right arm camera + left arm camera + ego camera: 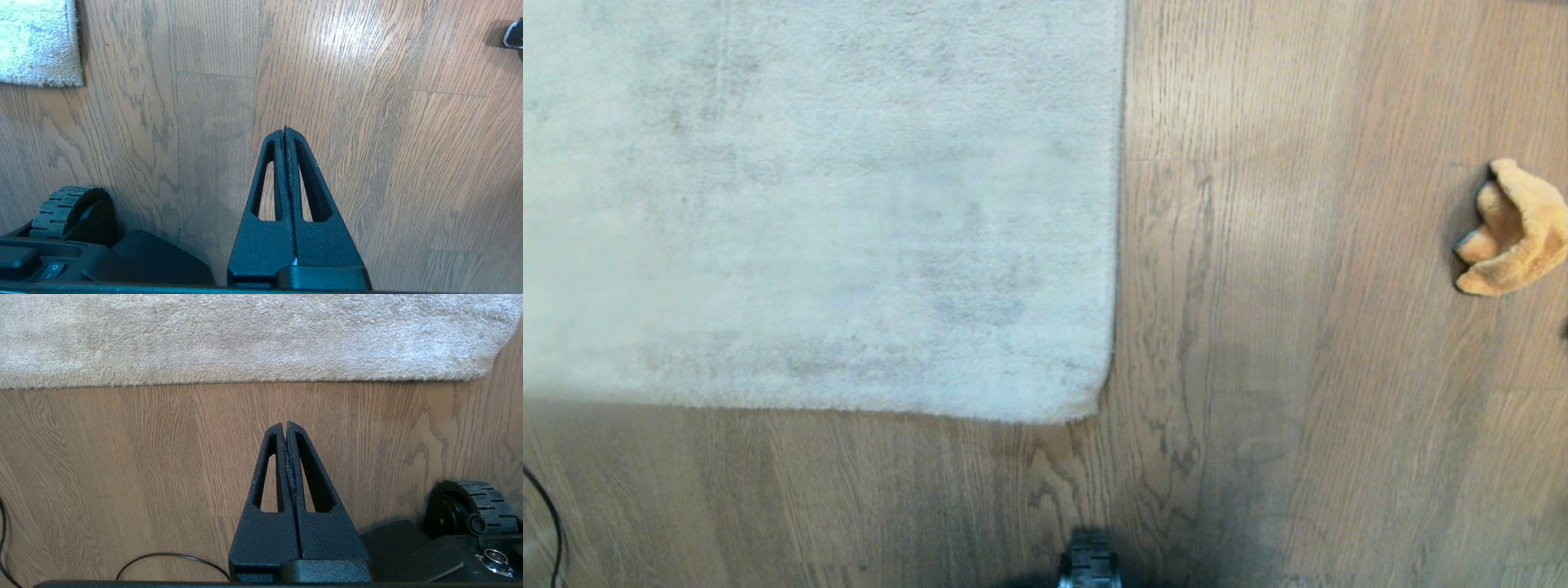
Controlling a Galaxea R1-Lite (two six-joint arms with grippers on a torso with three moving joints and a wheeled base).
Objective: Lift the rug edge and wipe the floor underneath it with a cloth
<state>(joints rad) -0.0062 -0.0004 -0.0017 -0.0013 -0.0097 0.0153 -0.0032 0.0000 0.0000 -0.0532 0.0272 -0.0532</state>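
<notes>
While the rug edge [1112, 245] lies flat on the floor [1258, 408] ahead and to the robot's left, the cloth [1515, 233] sits crumpled well off to the right (so nearer the right arm). Left gripper [285, 425] and right gripper [285, 130] are both closed, empty.

Wood-grain plank flooring [1298, 327] in grey-brown fills the scene, with dark grain streaks and plank seams running across it. Light falls unevenly: a bright sheen lies on the boards in the right wrist view, and a darker shadow band crosses the planks in the head view. A thin black cable [171, 557] lies looped on the boards.
</notes>
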